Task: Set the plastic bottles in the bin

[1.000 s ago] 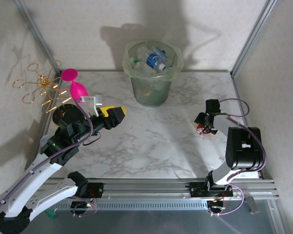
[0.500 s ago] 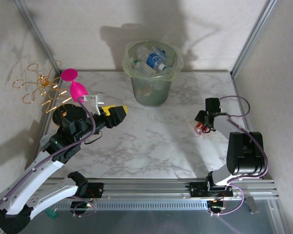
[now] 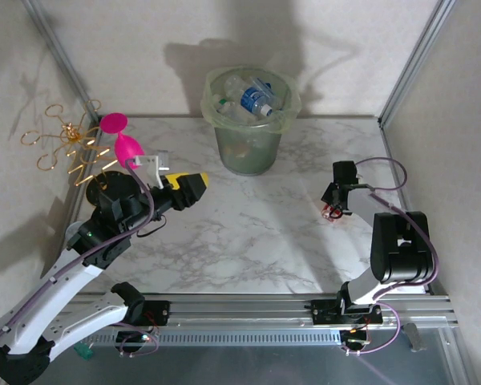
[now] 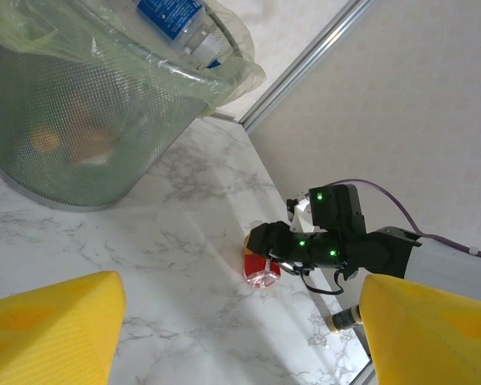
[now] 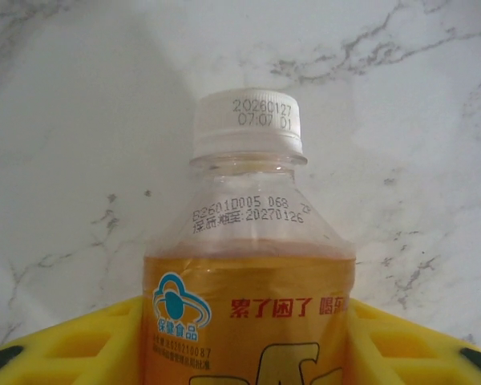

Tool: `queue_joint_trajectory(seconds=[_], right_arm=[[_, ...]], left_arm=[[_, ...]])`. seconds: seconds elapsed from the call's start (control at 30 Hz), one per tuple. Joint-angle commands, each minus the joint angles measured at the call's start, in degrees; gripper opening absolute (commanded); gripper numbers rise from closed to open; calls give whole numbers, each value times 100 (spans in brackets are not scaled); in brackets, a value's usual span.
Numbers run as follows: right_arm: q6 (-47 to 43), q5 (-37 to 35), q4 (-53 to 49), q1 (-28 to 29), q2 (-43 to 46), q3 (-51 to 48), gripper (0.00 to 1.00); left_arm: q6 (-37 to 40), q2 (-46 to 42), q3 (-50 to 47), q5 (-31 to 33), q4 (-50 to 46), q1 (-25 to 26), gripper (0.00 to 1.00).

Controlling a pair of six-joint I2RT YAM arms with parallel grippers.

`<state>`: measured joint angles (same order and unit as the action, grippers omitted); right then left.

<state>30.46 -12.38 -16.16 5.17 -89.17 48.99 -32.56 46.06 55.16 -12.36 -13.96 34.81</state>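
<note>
A small plastic bottle point(image 5: 248, 265) with a white cap and an orange label lies low over the marble table at the right. My right gripper point(image 5: 244, 314) is shut on it, a yellow finger pressed against each side of its body. From above, that bottle point(image 3: 330, 213) shows as a red spot under the right gripper point(image 3: 335, 205). The bin point(image 3: 249, 136), a pale-green bucket with a liner bag, stands at the back middle and holds several bottles point(image 3: 255, 99). My left gripper point(image 3: 194, 188) hovers open over the left of the table with nothing between its fingers.
A pink balloon-shaped ornament point(image 3: 122, 142) with gold wire stands at the far left, just behind the left arm. Metal frame posts point(image 3: 413, 64) and walls close in the table at both sides. The left wrist view shows the bin point(image 4: 64, 136) and the right gripper point(image 4: 284, 245).
My right gripper's fingers have closed in on the bottle, and it has hardly shifted. The left arm has barely moved.
</note>
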Motion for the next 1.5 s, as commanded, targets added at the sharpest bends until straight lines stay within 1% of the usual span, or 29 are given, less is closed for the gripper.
queue_joint_trajectory(seconds=[0.0,0.07,0.17,0.23,0.3,0.37,0.5,0.7,0.83,0.9,0.93,1.0,1.07,1.23,1.47], right_arm=[[-83,-198,-149,163,557,447,43],[-198,-196,-151,294,884,662,40],[-471,47,-20,515,1315,1179,40],[-833,391,186,771,1441,1676,40],[-1233,360,306,1110,1438,2199,40],[-1699,550,433,1400,1301,2709,41],[-2589,657,282,1859,556,4103,43],[-3868,659,125,2511,-583,5714,44],[-4428,460,-191,2729,-1479,6737,44],[-4630,174,-397,2811,-1941,7287,44],[-4706,-59,-395,2850,-2084,7438,44],[-4783,-850,-227,2876,-2351,7690,44],[-4833,-1453,-109,2851,-2592,8001,43],[-5104,-1673,-11,2756,-3157,8621,43],[-5308,-1764,66,2588,-3547,8871,43]], left_arm=[[172,45,429,93,-164,28,76],[263,110,581,145,-242,27,76],[459,229,841,340,-441,26,77],[546,309,985,467,-507,27,77],[617,389,1118,610,-564,33,77],[665,457,1262,879,-635,31,77],[522,569,1493,1364,-835,17,77],[343,580,1530,1641,-963,20,76],[291,548,1518,1741,-998,0,76],[287,553,1517,1772,-1023,-7,76],[293,559,1522,1772,-1042,-8,76],[302,570,1524,1790,-1077,-22,77],[309,578,1516,1781,-1083,-35,77],[344,671,1519,1703,-1065,-70,77],[391,757,1485,1694,-1034,-122,77]])
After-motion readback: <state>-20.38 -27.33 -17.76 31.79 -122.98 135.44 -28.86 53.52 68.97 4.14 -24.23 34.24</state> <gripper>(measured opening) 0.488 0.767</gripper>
